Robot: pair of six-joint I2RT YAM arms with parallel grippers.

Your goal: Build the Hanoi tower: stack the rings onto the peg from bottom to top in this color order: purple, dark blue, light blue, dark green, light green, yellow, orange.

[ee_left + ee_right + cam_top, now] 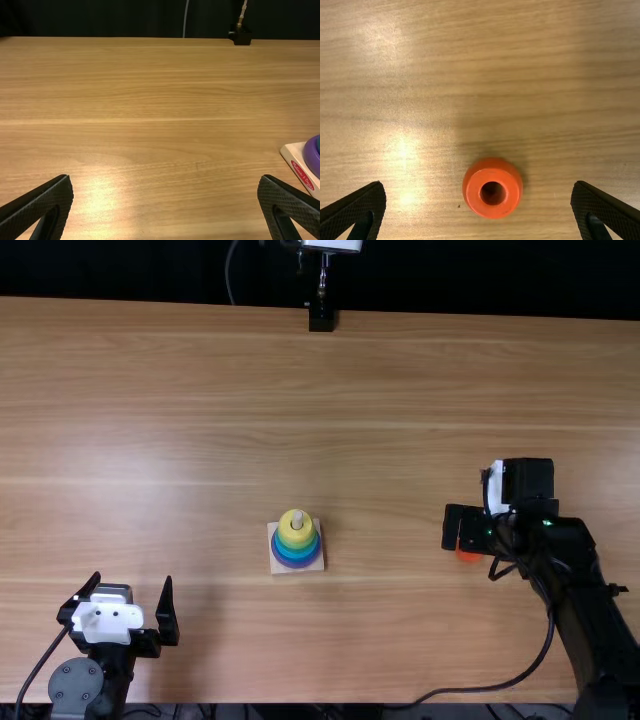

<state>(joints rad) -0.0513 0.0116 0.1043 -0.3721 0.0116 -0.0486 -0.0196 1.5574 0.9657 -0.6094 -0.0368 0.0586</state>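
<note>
the orange ring (492, 211) lies flat on the table (380, 410), well apart from the wooden base (279, 568) and off to its right, its hole facing up. it looks like painted wood, so i'd judge it light, stiff and hard to harm, but a bit slippery on that smooth, rounded wall. best to take it across its full width, a finger on each opposite side at mid-height, leaving the hole free for the peg (297, 519). pinched too high, it could squirt out or tip — and a tilted ring would likely catch on the peg's end, where the yellow ring (294, 539) already sits on top of the stack.

the right gripper (479, 186) is spread wide over the orange ring, well to the right of the wooden base, with nothing between its fingers' pads yet in a grip. it looks down steeply at the table, the ring roughly midway across the gap. its right arm (590, 590) comes in from the near side, farther right of the base. the left gripper (133, 580) is wide and empty too, left of the base and nearer the table's near edge, pointing forward — well out of the way for the last placing.
</note>
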